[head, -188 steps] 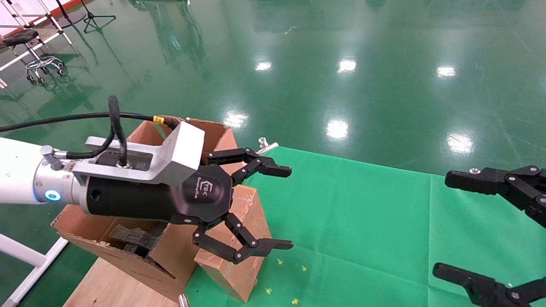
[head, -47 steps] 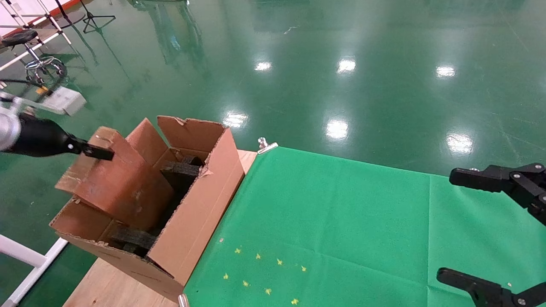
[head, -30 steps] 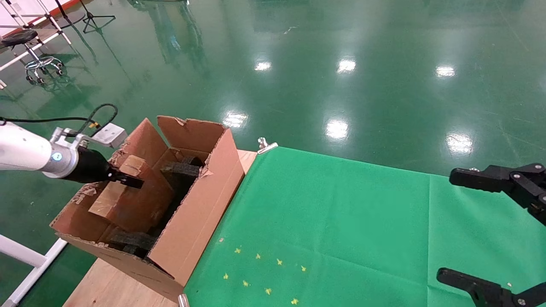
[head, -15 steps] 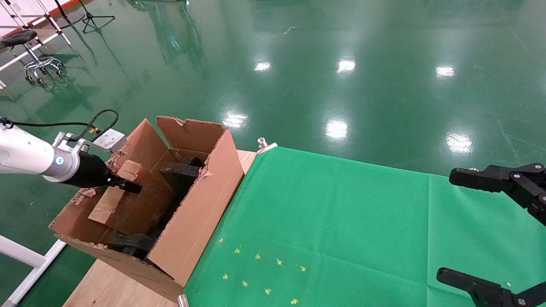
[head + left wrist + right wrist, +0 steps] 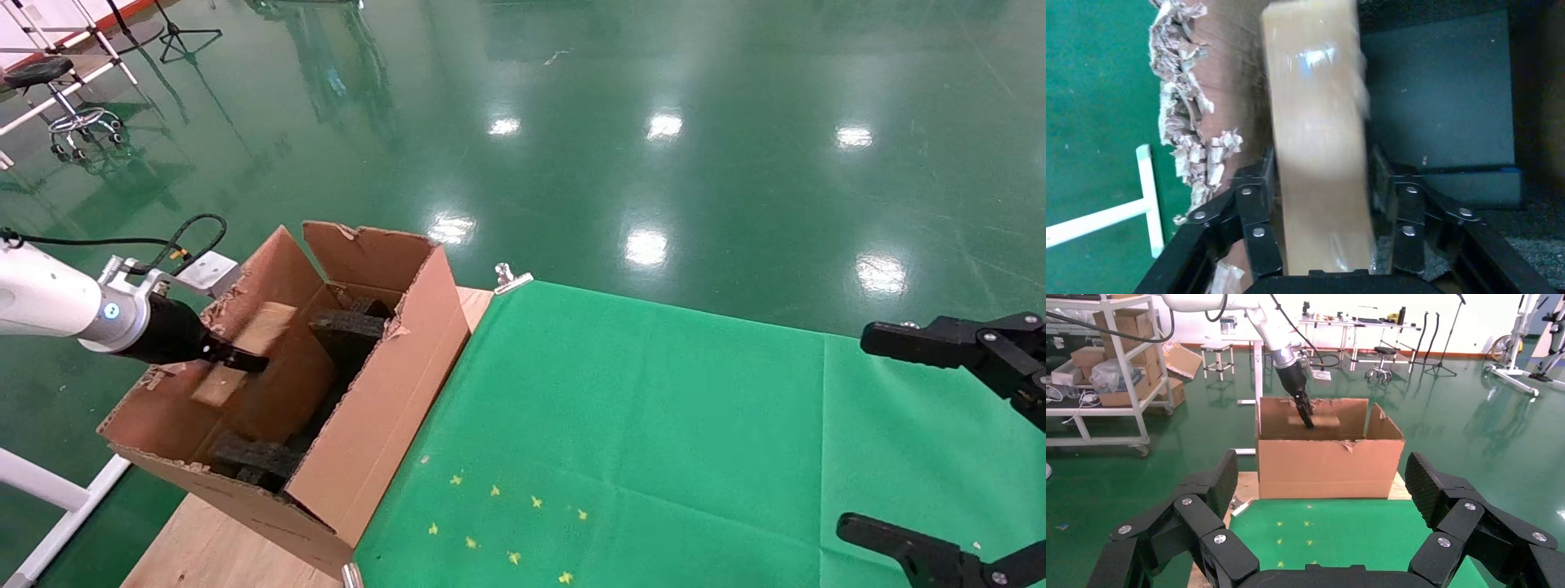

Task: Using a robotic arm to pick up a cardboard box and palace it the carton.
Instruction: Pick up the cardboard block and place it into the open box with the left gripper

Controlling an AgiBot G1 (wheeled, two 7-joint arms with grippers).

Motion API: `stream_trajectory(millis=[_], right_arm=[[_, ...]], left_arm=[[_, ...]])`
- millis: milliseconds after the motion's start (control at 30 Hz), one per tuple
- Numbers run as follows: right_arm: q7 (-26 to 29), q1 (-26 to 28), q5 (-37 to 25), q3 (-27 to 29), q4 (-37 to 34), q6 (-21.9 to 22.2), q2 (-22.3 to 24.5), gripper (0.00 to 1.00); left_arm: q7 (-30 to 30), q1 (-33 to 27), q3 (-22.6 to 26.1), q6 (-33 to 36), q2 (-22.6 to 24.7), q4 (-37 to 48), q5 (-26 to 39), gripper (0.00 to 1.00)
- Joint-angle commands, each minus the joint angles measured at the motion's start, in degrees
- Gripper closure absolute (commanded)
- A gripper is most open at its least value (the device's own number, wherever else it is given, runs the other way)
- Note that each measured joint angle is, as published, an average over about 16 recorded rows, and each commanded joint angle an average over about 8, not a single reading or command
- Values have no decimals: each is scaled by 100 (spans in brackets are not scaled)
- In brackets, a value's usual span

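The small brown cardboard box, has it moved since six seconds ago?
Yes. The small brown cardboard box, which stood on the green cloth beside the large corrugated carton, now sits inside it, between the left gripper fingers.

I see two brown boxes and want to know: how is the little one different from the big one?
The small closed brown cardboard box is far smaller than the large open brown corrugated carton. The small box is sealed, while the carton stands open with ragged flaps. The small box sits between the fingers of the left tool, inside the carton, which rests on the table. Both are brown cardboard.
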Motion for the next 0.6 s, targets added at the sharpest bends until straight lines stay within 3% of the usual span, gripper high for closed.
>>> stream_trajectory(millis=[33, 300, 600], right_arm=[[0, 0, 0, 0, 0, 0, 0, 0], [-1, 0, 0, -1, -1, 0, 0, 0], [-1, 1, 1, -2, -2, 0, 0, 0]], left_arm=[[-1, 2, 1, 12, -4, -3, 7, 0], [44, -195, -45, 84, -28, -195, -53, 0], [154, -598, -293, 531, -298, -1011, -440, 0]])
